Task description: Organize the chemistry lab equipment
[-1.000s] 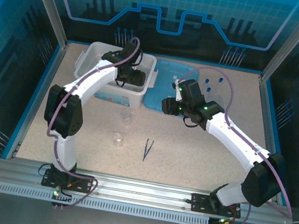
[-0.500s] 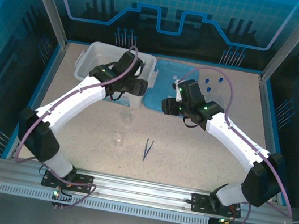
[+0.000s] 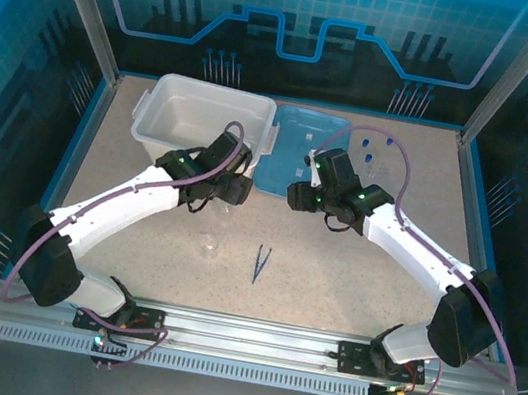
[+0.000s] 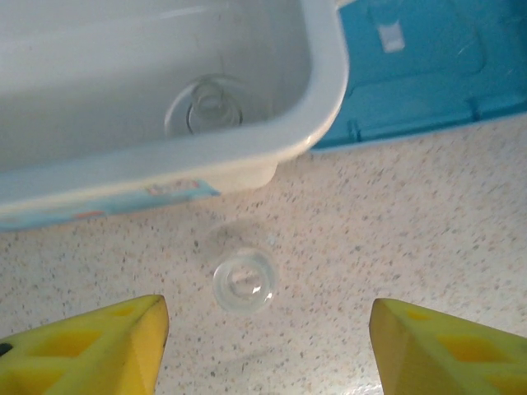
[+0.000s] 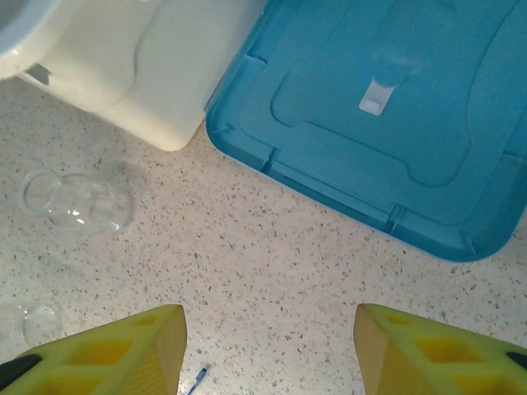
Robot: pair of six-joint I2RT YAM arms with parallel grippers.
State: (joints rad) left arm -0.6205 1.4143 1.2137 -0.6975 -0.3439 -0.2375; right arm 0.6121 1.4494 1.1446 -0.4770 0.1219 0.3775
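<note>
A clear glass flask (image 4: pixel 244 281) stands on the speckled table just in front of the white tub (image 4: pixel 325 99), ahead of my open left gripper (image 4: pixel 268 321), whose jaws hold nothing. The right wrist view has this flask (image 5: pixel 78 202) at its left. Another clear glass piece (image 4: pixel 210 111) rests inside the tub. A small clear beaker (image 3: pixel 210 246) sits nearer the front, with dark-blue tweezers (image 3: pixel 260 263) to its right. Blue-capped tubes (image 3: pixel 373 151) lie at the back right. My right gripper (image 5: pixel 268 329) hangs open over bare table beside the blue lid (image 5: pixel 387 107).
The white tub (image 3: pixel 172 111) and the flat blue lid (image 3: pixel 301 158) lie side by side at the back. From above, my left gripper (image 3: pixel 235 191) and right gripper (image 3: pixel 297 195) hover close together at their near edges. A frame rail borders the table.
My left arm has pulled out of the tub toward the front and now hovers over the table by the flask. The right arm has barely shifted.
</note>
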